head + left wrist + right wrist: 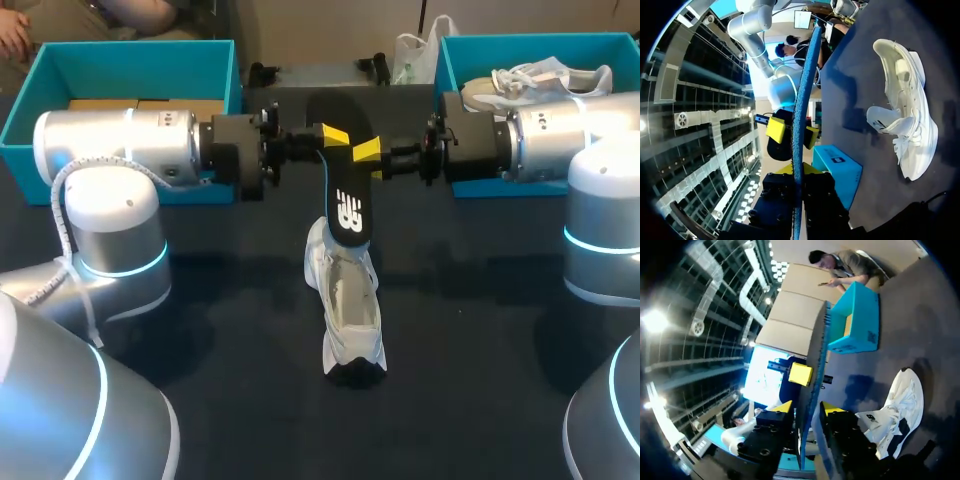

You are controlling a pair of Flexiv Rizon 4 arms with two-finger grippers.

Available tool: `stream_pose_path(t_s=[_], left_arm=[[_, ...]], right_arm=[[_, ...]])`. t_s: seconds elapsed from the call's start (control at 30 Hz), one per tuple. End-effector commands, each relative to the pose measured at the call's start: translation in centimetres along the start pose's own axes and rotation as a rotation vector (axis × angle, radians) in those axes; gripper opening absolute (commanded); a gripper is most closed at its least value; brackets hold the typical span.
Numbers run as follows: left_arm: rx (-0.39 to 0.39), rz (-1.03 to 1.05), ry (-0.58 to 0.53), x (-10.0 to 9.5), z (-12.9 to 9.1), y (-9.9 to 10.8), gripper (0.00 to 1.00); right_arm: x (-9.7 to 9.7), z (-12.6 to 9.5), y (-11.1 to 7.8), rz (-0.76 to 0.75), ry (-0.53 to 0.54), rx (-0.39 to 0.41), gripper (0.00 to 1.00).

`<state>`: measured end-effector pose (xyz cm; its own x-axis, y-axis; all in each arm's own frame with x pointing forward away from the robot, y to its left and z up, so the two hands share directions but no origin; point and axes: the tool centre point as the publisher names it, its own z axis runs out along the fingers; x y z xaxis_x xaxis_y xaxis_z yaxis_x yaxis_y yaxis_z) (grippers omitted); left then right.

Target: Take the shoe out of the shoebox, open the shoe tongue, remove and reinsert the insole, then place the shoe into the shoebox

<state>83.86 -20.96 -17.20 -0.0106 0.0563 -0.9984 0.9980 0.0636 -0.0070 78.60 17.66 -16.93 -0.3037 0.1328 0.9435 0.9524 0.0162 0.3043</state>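
Far end of shoe (350, 310) hidden behind insole (345, 195). Near walls of left box (120, 60) and right box (530, 45) covered by left arm (110, 150) and right arm (560, 140); right box cut off at right edge. In right box, second shoe (540, 82) partly covered. In left box, brown contents (140, 103) too indistinct to identify.

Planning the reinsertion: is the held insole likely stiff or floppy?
Probably thin and bendable yet shape-holding: edge-on in both wrist views, the insole runs nearly straight beyond the left gripper pinching it. Likely light: one fingertip pinch carries it above the shoe.
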Motion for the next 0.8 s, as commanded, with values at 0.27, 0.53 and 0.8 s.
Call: stream_pose_path(t_s=[0.27, 0.53, 0.8], left_arm=[[0.024, -0.048, 0.087, 1.1, -2.0, -1.1, 0.00], [0.064, -0.096, 0.144, 2.3, -3.4, -4.0, 0.00], [0.114, -0.145, 0.226, 3.6, -4.2, -5.6, 0.00]], right_arm=[[-0.5, -3.9, -1.3, -0.240, 0.006, 0.087, 1.00], [1.1, -5.1, -1.0, -0.474, -0.143, 0.125, 1.00], [2.6, -7.3, -2.2, -0.668, -0.373, 0.090, 1.00]])
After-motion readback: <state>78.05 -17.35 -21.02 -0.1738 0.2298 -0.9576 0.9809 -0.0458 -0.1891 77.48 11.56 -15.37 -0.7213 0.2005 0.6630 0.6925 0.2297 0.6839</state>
